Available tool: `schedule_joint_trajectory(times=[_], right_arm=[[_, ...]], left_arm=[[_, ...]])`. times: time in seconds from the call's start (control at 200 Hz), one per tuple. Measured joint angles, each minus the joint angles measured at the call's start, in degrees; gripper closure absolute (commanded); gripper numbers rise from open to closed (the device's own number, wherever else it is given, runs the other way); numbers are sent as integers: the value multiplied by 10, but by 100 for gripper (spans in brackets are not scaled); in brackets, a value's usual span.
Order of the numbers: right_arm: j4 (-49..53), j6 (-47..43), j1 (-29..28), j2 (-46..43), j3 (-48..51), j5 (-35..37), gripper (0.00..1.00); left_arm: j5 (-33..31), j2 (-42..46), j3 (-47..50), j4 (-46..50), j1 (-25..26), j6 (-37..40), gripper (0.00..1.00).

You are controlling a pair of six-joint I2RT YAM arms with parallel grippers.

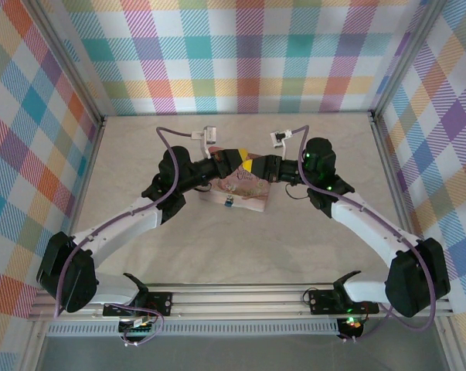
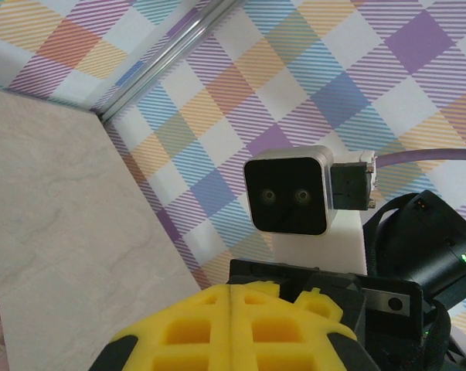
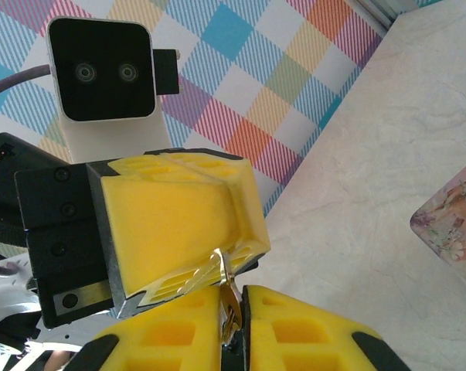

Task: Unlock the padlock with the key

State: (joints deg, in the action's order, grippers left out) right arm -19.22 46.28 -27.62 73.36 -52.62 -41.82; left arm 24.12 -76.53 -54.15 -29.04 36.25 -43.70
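The two grippers meet tip to tip above the pink tin (image 1: 240, 188). In the right wrist view a small silvery key (image 3: 231, 282) stands between the yellow fingers of my right gripper (image 3: 236, 295), which are still slightly apart around its head. The key's blade runs under the tip of the left gripper's yellow fingers (image 3: 175, 224), which are pressed together on it. My left gripper (image 2: 231, 292) shows only a thin seam between its pads. The tiny blue padlock (image 1: 229, 202) hangs at the tin's near edge, below both grippers (image 1: 253, 165).
The tin lies mid-table, and one corner of it (image 3: 453, 224) shows in the right wrist view. Plaid walls enclose the beige table (image 1: 217, 247) on three sides. Each wrist camera (image 2: 287, 189) faces the other at close range.
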Motion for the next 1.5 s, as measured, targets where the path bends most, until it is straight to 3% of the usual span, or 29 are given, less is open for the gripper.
schedule_joint_trajectory(times=[0.225,0.41,0.53,0.625,0.795,0.94,1.075,1.345,1.5], right_arm=[[7,-4,0,-1,0,9,100],[29,-21,0,-8,0,22,100],[63,-46,0,-12,-6,28,100],[106,-79,-2,-16,-17,39,100],[210,-168,-2,-16,-44,70,100],[283,-246,-2,-1,-61,104,100],[319,-291,-2,53,-65,121,100],[323,-294,-2,178,-80,111,100],[322,-292,-2,230,-122,108,100]], left_arm=[[-7,0,0,0,0,0,100],[-8,0,2,4,0,0,100],[-9,3,6,12,0,2,87],[-19,16,8,36,0,18,62],[-51,80,14,103,-9,51,45],[-77,136,23,175,-19,89,35],[-97,169,57,240,-20,119,33],[-121,178,186,322,-21,139,28],[-121,171,215,322,-21,157,19]])
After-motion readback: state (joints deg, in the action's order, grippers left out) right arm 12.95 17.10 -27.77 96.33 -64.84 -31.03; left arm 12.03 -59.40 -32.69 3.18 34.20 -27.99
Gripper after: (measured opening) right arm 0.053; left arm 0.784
